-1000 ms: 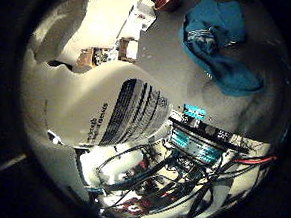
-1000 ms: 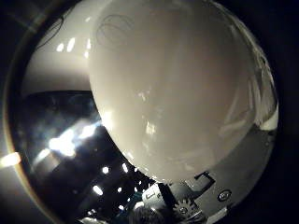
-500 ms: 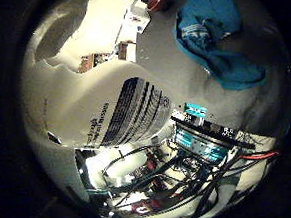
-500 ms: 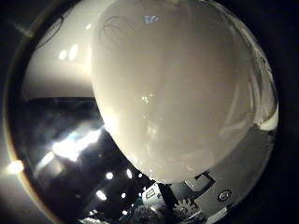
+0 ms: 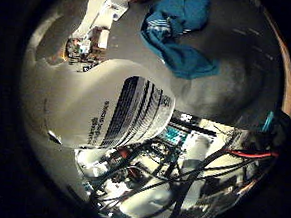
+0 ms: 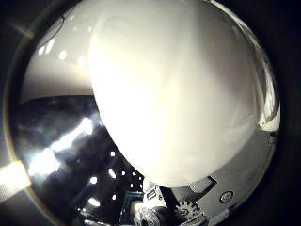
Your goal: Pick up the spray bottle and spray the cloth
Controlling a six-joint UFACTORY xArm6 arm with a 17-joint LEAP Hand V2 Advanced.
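The white spray bottle [image 5: 116, 107] with a black printed label lies close against my palm in the right little finger side palm view. In the right thumb side palm view its pale body [image 6: 179, 85] fills most of the picture. Equipment shows as white, black and teal parts beside the bottle. A geared part of the hand [image 6: 179, 202] shows under the bottle. The blue cloth [image 5: 181, 31] lies crumpled on the grey table [image 5: 238, 75], away from the bottle.
White objects [image 5: 107, 11] and a small brown thing [image 5: 80, 46] stand on the table beyond the bottle, to one side of the cloth. The thumb side view shows a dark room with bright lights [image 6: 56, 155] past the bottle.
Both views have shifted, so the hand has turned with the bottle. The bottle keeps its place against the palm. The cloth lies as before.
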